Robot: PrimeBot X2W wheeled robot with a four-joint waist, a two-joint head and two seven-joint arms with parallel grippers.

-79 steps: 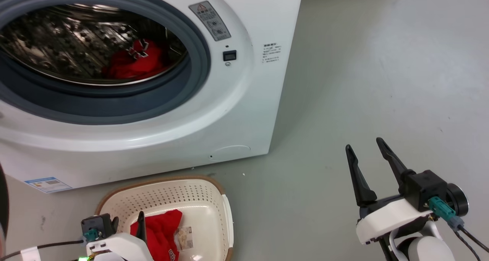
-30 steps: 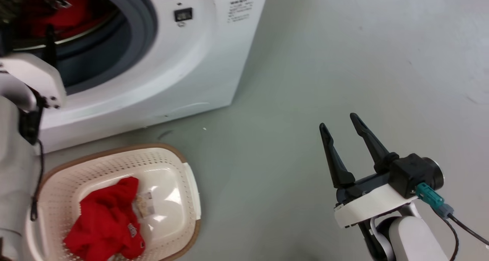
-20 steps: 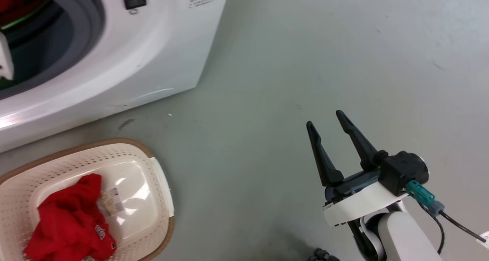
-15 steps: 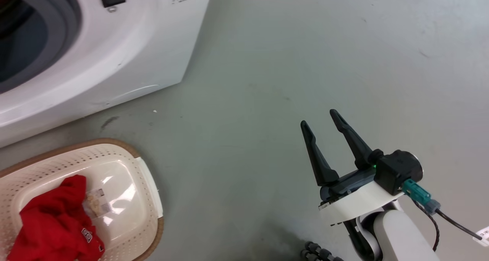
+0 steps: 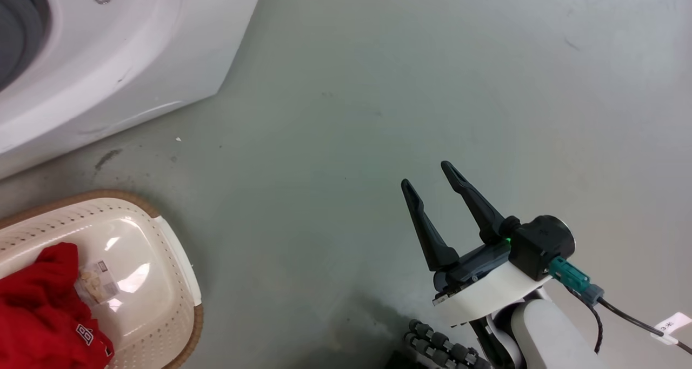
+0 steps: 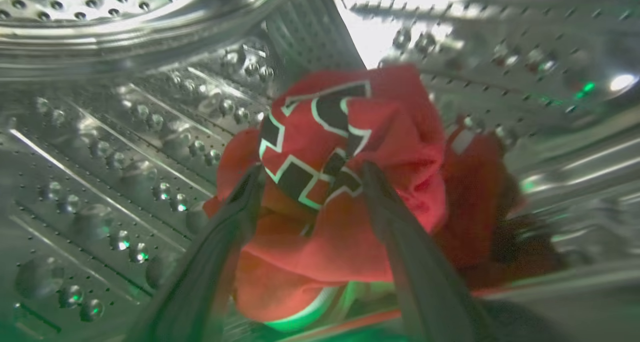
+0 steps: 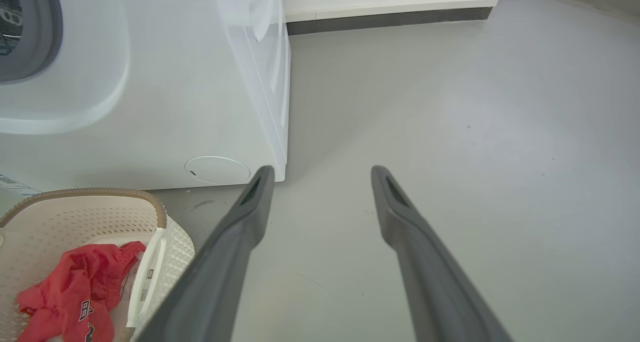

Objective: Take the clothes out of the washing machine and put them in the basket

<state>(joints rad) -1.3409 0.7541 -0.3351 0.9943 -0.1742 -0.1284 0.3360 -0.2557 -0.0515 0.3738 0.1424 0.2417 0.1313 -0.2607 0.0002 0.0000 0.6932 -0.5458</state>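
Observation:
Inside the washing machine's perforated steel drum (image 6: 100, 156), my left gripper (image 6: 312, 167) is open. Its two fingers straddle a bunched red garment (image 6: 390, 131) with a black-and-white logo, and fabric sits between the tips. In the head view the washing machine (image 5: 108, 61) fills the top left corner. The cream basket (image 5: 162, 261) sits at the lower left with another red garment (image 5: 38, 315) inside. My right gripper (image 5: 426, 173) hangs open and empty over bare floor, well right of the basket. The right wrist view shows the right gripper (image 7: 322, 169), washing machine (image 7: 175, 81), basket (image 7: 90, 194) and red garment (image 7: 75, 287).
Grey floor stretches to the right of the machine up to a dark baseboard (image 7: 390, 19) along the wall. A cable with a paper tag (image 5: 670, 323) trails from my right wrist. A ribbed black wheel shows on my base.
The head camera has swung right, so the machine and basket have slid to the left of the picture. My left arm has left the head view. The right gripper stays open.

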